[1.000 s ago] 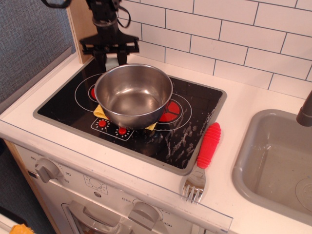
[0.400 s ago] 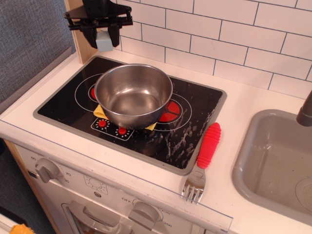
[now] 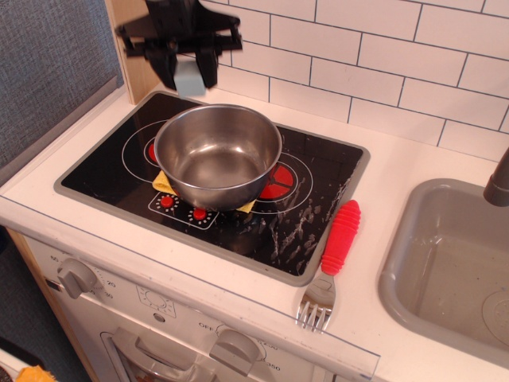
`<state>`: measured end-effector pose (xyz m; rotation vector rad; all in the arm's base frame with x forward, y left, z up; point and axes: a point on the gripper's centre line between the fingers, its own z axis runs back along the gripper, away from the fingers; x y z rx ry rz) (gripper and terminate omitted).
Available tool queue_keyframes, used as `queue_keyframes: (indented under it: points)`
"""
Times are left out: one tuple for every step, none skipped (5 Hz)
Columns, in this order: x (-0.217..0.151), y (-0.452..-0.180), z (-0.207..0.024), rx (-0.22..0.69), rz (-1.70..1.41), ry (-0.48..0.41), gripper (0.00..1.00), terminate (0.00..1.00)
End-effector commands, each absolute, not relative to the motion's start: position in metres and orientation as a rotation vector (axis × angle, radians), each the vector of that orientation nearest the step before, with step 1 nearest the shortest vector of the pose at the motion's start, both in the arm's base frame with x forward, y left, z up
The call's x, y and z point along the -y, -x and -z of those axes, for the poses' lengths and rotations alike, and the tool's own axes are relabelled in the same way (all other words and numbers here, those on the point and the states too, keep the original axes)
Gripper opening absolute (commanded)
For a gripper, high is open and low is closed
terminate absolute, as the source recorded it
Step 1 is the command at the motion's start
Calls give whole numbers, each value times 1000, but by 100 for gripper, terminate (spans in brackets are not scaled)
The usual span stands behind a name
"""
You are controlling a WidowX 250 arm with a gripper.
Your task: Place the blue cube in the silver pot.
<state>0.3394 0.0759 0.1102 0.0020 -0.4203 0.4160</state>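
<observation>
The gripper (image 3: 189,73) grips the blue cube (image 3: 188,79) between its fingers, suspended clear above the far-left of the hob (image 3: 318,187). The silver pot (image 3: 218,155) sits nearer, mouth upward, presumably awaiting a drop. Cube not yet over the rim.

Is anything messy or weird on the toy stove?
Yes. White smears streak the black stovetop near its right edge. A yellow cloth pokes out from under the silver pot. A red-handled fork lies on the counter, tines near the front edge. The gripper holds the blue cube in the air.
</observation>
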Motion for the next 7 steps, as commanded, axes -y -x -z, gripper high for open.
queue_keyframes:
  points:
    - [-50, -331, -93, 400, -391, 8, 0, 0]
    - [-50, -334, -68, 374, -405, 12, 0, 0]
    - [-49, -338, -50, 352, -405, -17, 0, 0]
    - [-49, -341, -41, 338, -407, -29, 0, 0]
    - [-48, -341, -39, 316, -420, -26, 100, 0]
    - [-50, -342, -43, 324, -427, -32, 100, 0]
    - [-53, -346, -52, 342, -430, -13, 100, 0]
